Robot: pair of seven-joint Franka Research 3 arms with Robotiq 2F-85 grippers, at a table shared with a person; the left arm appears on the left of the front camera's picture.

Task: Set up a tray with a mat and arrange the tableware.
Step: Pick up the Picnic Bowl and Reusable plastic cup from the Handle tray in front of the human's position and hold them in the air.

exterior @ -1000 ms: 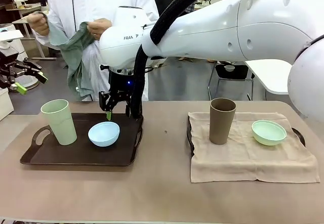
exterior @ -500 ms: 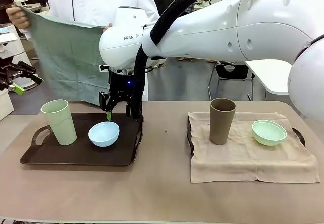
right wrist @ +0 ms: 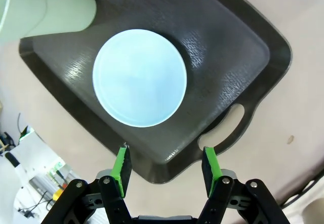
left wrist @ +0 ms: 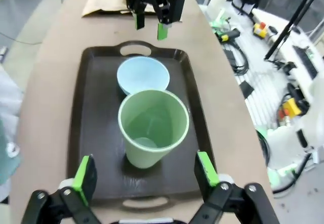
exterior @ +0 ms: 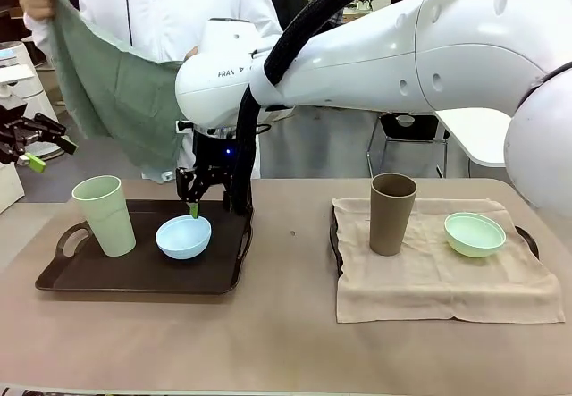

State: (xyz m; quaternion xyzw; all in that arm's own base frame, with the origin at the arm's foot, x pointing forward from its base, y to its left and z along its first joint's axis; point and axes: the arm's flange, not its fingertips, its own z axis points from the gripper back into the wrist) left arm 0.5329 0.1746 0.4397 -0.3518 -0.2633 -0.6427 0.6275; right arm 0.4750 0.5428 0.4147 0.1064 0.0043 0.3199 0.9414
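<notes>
A dark tray (exterior: 89, 275) on the left holds a pale green cup (exterior: 105, 214) and a light blue bowl (exterior: 183, 236). My right gripper (exterior: 192, 205) hangs open just above the bowl's far rim, nothing between its fingers. From the right wrist, the bowl (right wrist: 139, 77) lies ahead of that gripper (right wrist: 165, 163). My left gripper (exterior: 49, 146) is open at the far left, raised off the table. Its own view looks down on the cup (left wrist: 153, 128) and bowl (left wrist: 143, 75). A person behind holds up a green mat (exterior: 116, 83). A brown cup (exterior: 392, 213) and mint bowl (exterior: 475, 233) stand on a beige mat (exterior: 429, 284).
The beige mat covers a second dark tray (exterior: 334, 235) on the right. Bare table (exterior: 286, 342) runs along the front and between the two trays. My right arm (exterior: 402, 47) spans the upper middle of the front view.
The person has shaken the bunched green mat open and lifted it higher to the left. Both grippers have stayed nearly still.
</notes>
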